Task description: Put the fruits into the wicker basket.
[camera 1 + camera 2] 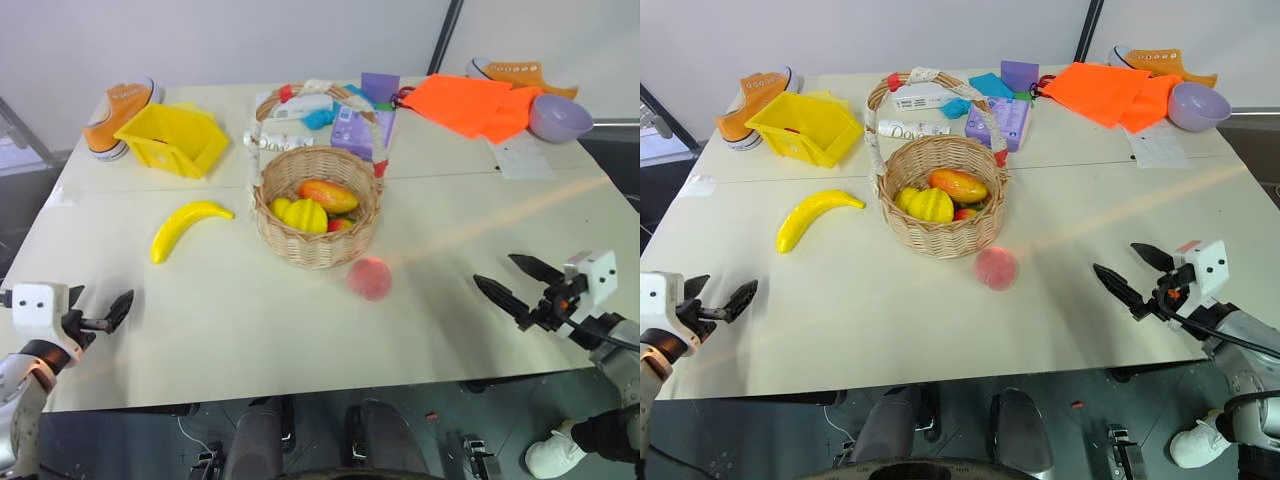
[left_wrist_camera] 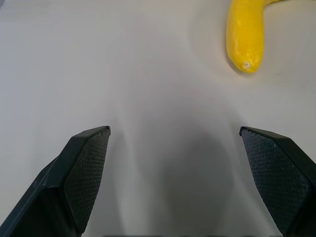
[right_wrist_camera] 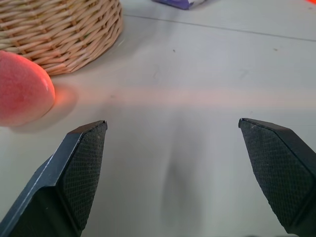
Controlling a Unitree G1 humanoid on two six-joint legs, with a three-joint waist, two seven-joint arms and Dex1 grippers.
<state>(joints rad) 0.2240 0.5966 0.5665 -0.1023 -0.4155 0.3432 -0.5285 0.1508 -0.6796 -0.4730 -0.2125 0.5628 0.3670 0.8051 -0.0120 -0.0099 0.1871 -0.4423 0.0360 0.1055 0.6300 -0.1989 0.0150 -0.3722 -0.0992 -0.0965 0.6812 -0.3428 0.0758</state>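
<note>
Both of my pincers sit nearest, low over the near edge of the table (image 1: 450, 330). Left gripper (image 1: 100, 315): fingers spread wide, empty, clear of the surface. Right gripper (image 1: 512, 280): fingers likewise spread wide, empty; the textured black pads (image 3: 84, 163) show a fine cross-hatch.

Peach (image 1: 369, 277): round, pinkish-red, smooth, resting on the table just in front of the wicker basket (image 1: 318, 205), outside it, between the basket and my right gripper.

Banana (image 1: 187, 226): curved, glossy yellow, plastic-looking, lying flat on the table to the left of the basket and apart from it. Its long axis runs from the near left to the far right, with the far tip pointing toward the basket.

Basket: round, tan, woven, bowl-shaped, with a tall arched handle wrapped in white with red bands. It already holds several yellow and orange-red fruits.

Behind it, at the far left, stands a yellow plastic bin (image 1: 172, 137), angular and smooth-walled.
</note>
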